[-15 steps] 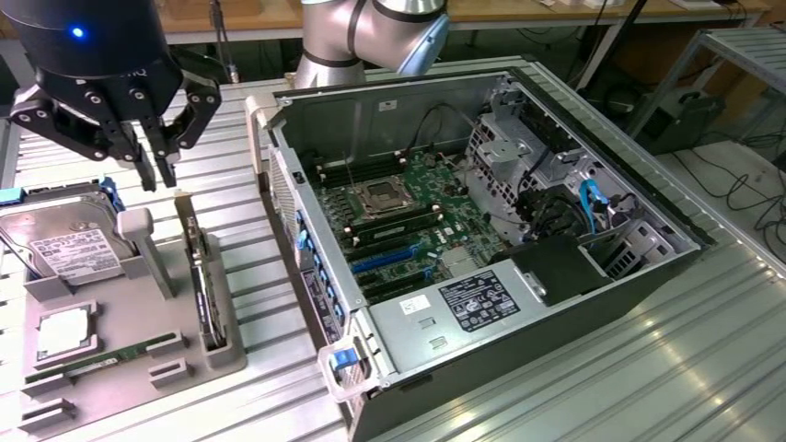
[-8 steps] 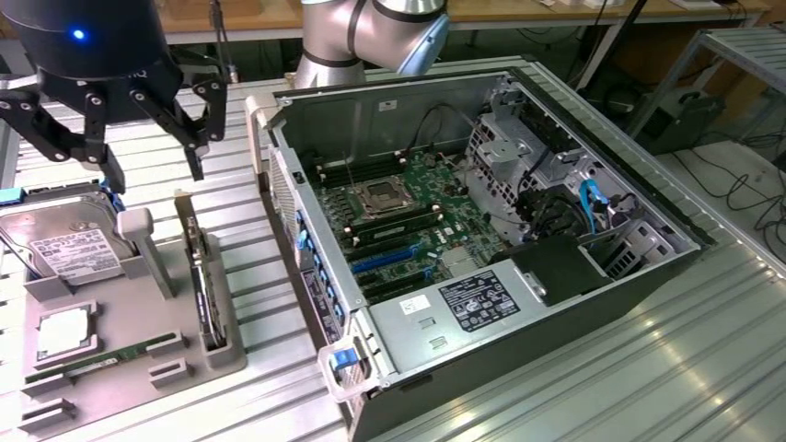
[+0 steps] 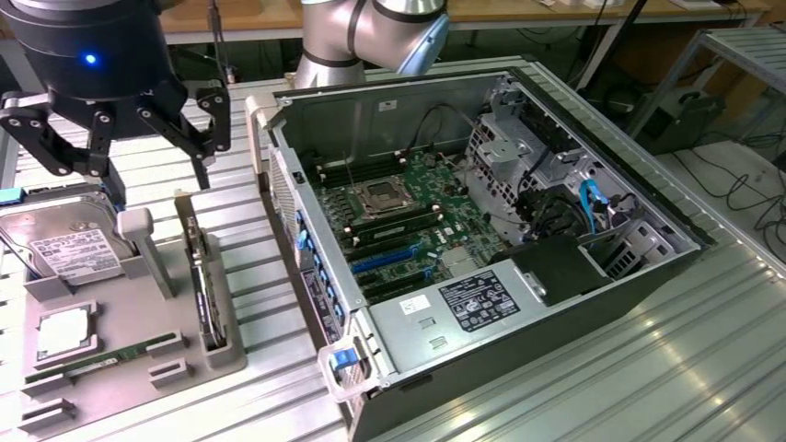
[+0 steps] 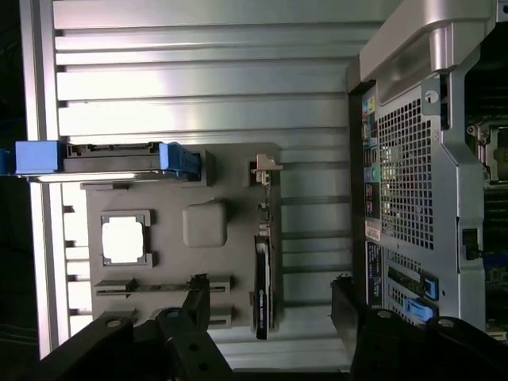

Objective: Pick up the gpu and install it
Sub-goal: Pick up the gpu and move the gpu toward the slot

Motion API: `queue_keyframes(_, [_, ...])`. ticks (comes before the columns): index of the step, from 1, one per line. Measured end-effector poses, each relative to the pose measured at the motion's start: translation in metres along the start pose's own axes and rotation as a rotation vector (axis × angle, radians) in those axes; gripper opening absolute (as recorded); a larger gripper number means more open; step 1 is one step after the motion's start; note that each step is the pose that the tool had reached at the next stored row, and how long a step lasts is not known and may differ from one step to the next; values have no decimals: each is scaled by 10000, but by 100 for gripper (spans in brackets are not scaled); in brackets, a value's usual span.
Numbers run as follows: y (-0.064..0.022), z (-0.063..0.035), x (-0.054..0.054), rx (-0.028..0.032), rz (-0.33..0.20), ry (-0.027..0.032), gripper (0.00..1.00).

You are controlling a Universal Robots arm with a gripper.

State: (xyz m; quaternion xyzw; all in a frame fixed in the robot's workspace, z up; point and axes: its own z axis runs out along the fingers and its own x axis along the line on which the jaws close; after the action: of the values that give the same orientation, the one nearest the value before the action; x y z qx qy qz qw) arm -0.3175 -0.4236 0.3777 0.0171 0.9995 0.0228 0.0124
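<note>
exterior view: my gripper [image 3: 154,175] is spread wide with nothing in its grasp, hanging over the grey tray [image 3: 147,318]. the gpu [image 3: 201,276] stands on edge in its slot in that tray, just below me. in the wrist view it lines up with the gap between my two fingers [image 4: 194,305], touching neither, and the open computer case [image 3: 368,110] sits off to one side of me, beyond the gpu.

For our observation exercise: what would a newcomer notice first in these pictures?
The open computer case lies across the middle of the exterior view, its green motherboard bared. At that view's upper left, the black gripper hangs with jaws open above the gpu, which stands on edge in a grey tray.
</note>
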Motion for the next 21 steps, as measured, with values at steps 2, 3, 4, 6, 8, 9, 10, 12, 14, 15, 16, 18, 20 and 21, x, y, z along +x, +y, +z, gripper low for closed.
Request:
queue_keyframes(2, [-12, 31, 0, 0, 0, 0, 72])
queue_keyframes(3, [-20, 45, 1, 0, 1, 0, 72])
queue_keyframes(4, [-26, 60, 1, 0, 2, -1, 72])
queue_keyframes(6, [-34, 93, 2, 1, 2, 0, 72])
queue_keyframes(8, [-39, 131, 2, 0, 3, 0, 72])
queue_keyframes(9, [-42, 148, 3, 1, 2, 0, 72])
queue_keyframes(10, [-44, 166, 3, 0, 2, 0, 72])
queue_keyframes(12, [-51, 203, 4, 0, 2, 1, 72])
queue_keyframes(14, [-60, 253, 5, -1, 2, 0, 72])
queue_keyframes(15, [-67, 284, 5, -1, 3, 0, 72])
queue_keyframes(16, [-71, 303, 6, -1, 2, -1, 72])
queue_keyframes(18, [-81, 343, 6, -1, 2, 0, 72])
queue_keyframes(20, [-95, 379, 6, -1, 2, 0, 72])
queue_keyframes(21, [-102, 395, 7, 0, 2, 1, 72])
